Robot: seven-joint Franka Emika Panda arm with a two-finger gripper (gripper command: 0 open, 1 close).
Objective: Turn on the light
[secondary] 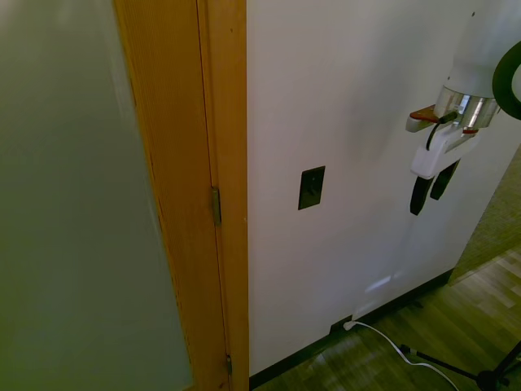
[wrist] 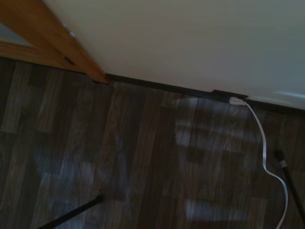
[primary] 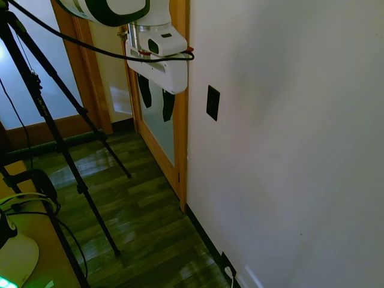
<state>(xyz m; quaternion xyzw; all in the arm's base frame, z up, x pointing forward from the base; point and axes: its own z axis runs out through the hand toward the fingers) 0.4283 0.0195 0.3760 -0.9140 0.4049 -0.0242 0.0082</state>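
Wooden door frame (secondary: 183, 195) stands closest; on the white wall (secondary: 350, 73) at its 3 o'clock sits the black switch (secondary: 311, 187). Gripper (secondary: 432, 192) hangs apart, fingers narrowly parted, holding nothing

A white wall (secondary: 350, 98) carried a small black switch plate (secondary: 311, 187) just right of a wooden door frame (secondary: 220, 163); low down, a dark outlet (wrist: 228, 95) held a white plug (wrist: 237, 101) above the wood-plank floor (wrist: 143, 157).
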